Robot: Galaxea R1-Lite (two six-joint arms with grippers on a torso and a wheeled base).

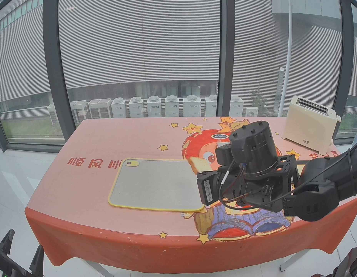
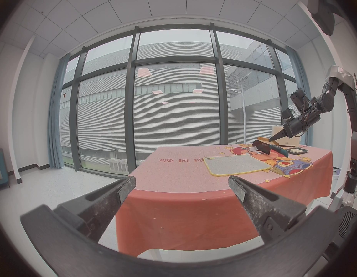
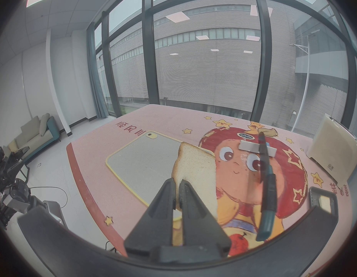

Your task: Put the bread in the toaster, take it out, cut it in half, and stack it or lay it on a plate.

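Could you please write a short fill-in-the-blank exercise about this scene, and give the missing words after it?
1. The right hand is shut on a slice of ____.
2. The cutting board has a ____ rim.
3. The left hand is ____ and holds nothing.
Missing words: bread; yellow; open.

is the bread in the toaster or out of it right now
Out. The right gripper is shut on the bread slice, holding it upright by the cutting board, well apart from the toaster.
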